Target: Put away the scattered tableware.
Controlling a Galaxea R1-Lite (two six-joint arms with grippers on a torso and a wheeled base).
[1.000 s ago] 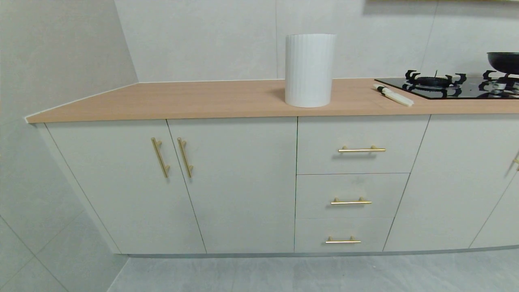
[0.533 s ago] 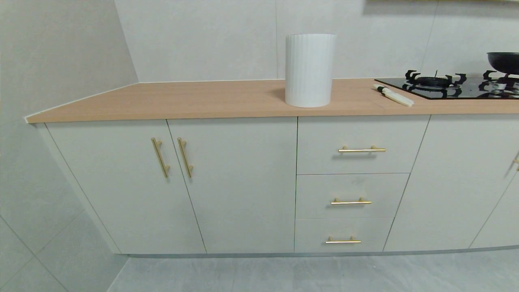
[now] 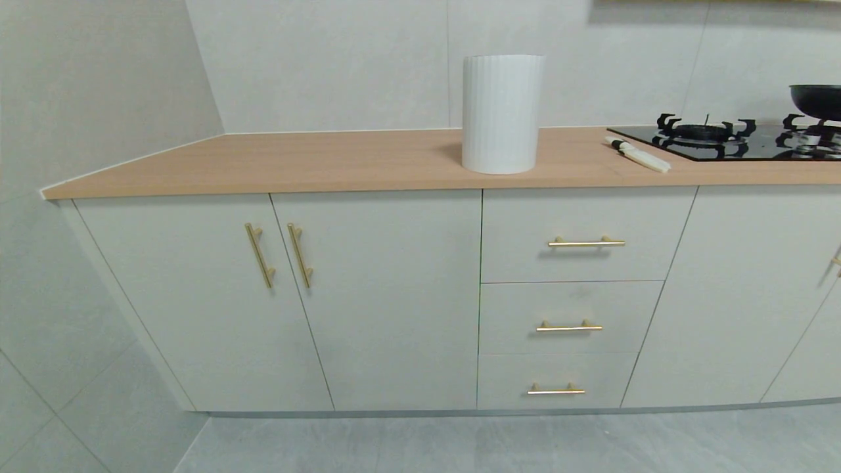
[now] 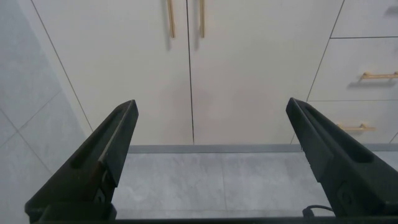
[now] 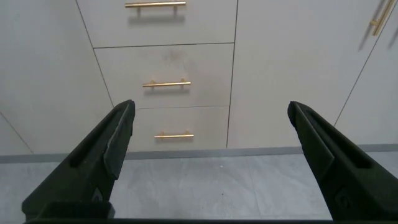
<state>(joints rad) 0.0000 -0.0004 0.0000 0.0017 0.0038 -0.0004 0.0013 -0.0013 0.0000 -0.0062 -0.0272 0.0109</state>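
Note:
A tall white ribbed cylinder holder [image 3: 502, 113] stands on the wooden countertop [image 3: 328, 161]. To its right a cream-handled utensil [image 3: 637, 155] lies on the counter beside the stove. My left gripper [image 4: 211, 112] hangs open, low in front of the double cabinet doors [image 4: 186, 62], nothing between its fingers. My right gripper [image 5: 211, 112] is open too, low in front of the drawer stack [image 5: 165, 81], holding nothing.
A black gas hob [image 3: 729, 138] with a dark pan [image 3: 818, 100] sits at the counter's right end. Three drawers with gold handles [image 3: 568, 326] are below the holder. A side wall [image 3: 79, 98] closes the left. Grey tiled floor [image 3: 460, 447] lies before the cabinets.

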